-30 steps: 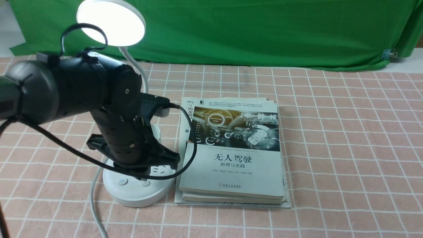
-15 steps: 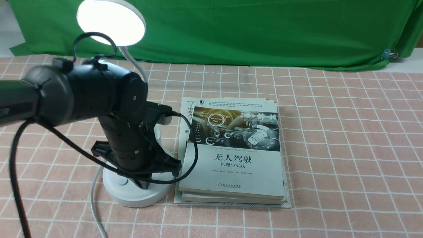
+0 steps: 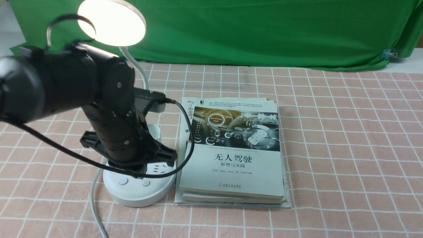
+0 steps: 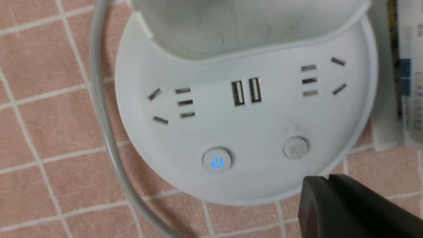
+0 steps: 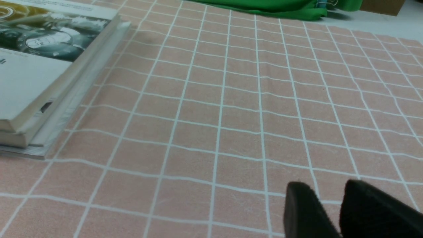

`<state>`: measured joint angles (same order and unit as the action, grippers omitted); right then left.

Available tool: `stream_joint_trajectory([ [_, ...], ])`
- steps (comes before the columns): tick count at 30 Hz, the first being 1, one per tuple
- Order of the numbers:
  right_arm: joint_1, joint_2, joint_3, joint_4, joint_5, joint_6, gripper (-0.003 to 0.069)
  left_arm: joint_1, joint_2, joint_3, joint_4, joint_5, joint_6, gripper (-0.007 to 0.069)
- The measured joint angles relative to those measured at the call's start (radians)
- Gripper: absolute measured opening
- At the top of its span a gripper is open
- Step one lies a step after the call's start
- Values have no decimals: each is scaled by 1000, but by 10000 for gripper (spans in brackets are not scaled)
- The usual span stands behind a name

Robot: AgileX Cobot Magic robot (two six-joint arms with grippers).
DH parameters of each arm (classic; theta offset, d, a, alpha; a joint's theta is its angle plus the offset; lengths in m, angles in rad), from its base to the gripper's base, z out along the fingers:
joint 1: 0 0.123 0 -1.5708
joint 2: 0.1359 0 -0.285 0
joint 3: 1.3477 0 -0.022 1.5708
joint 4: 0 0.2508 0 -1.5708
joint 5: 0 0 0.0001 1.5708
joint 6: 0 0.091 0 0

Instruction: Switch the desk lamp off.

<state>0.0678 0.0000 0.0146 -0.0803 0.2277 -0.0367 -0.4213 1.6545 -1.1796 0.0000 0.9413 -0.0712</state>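
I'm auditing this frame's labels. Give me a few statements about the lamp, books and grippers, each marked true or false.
1. The desk lamp is lit. True.
2. The power button on its base glows blue. True.
3. The books lie left of the base. False: they lie to its right.
4. The left gripper is pressing the power button. False: it is off it, nearer the plain button.
5. The right gripper holds a book. False: it holds nothing, over bare tablecloth.
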Motion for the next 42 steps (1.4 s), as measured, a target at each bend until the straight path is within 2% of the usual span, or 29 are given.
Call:
stream_joint_trajectory([
  [8, 0, 0, 0, 0, 0, 0, 240, 0, -26, 0, 0, -2, 0, 6],
  [20, 0, 0, 0, 0, 0, 0, 240, 0, 139, 0, 0, -75, 0, 6],
  [28, 0, 0, 0, 0, 0, 0, 240, 0, 136, -2, 0, -73, 10, 6],
  [37, 0, 0, 0, 0, 0, 0, 240, 0, -134, 76, 0, -46, 11, 6],
  [42, 0, 0, 0, 0, 0, 0, 240, 0, -402, 284, -27, -152, 11, 6],
])
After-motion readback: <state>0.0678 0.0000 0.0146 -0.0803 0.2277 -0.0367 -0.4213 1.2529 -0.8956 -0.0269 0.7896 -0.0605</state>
